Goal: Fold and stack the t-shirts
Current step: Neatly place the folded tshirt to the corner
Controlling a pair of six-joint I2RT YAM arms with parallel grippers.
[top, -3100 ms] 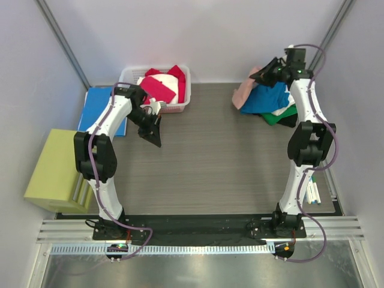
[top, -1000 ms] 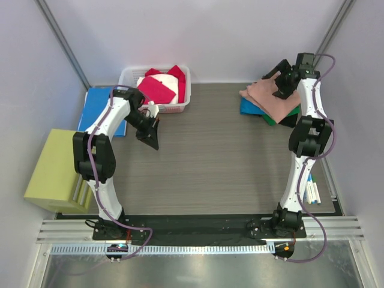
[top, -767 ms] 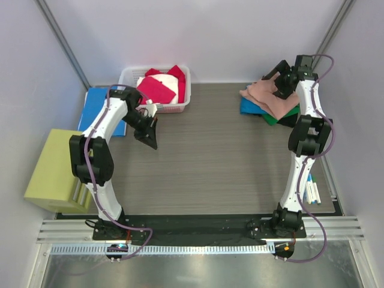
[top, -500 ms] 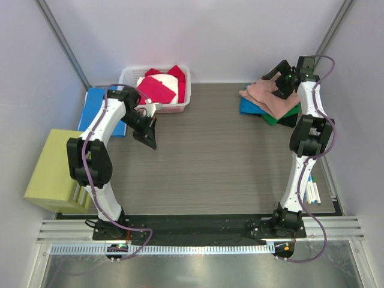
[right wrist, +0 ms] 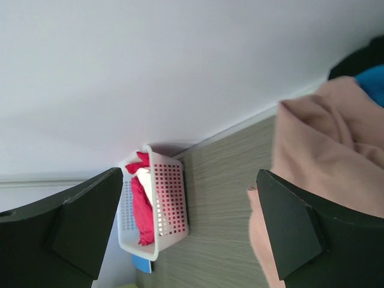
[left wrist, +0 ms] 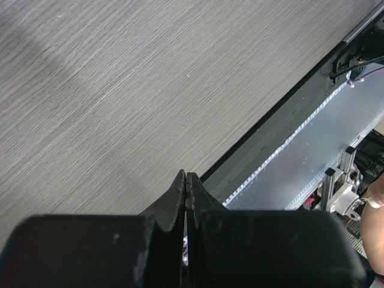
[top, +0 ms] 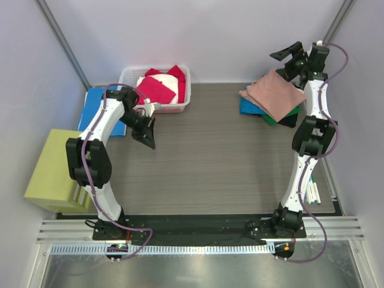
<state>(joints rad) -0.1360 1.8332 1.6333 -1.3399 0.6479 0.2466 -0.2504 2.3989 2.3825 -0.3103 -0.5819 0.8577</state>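
Observation:
A folded dusty-pink t-shirt [top: 273,96] lies on top of a stack at the back right, over a teal-blue t-shirt [top: 248,107], a green one [top: 273,119] and a black one [top: 292,120]. My right gripper [top: 287,59] hangs open just behind and above this stack with nothing between its fingers. In the right wrist view the pink t-shirt [right wrist: 327,162] fills the right side, beside the open right gripper [right wrist: 189,219]. Magenta and white t-shirts [top: 158,87] sit crumpled in a white basket [top: 128,74]. My left gripper [top: 149,140] is shut and empty above bare table, and the left wrist view shows that left gripper [left wrist: 186,177] with jaws pressed together.
A flat blue folder [top: 97,109] lies left of the basket, and a yellow-green box [top: 55,173] stands at the left edge. Pens [top: 312,193] lie near the right arm. The back wall stands close behind the stack. The right wrist view also catches the basket [right wrist: 171,204].
My right gripper has let go of the pink t-shirt and drawn back toward the wall. The pink t-shirt now lies flat on the stack. The left arm has barely shifted.

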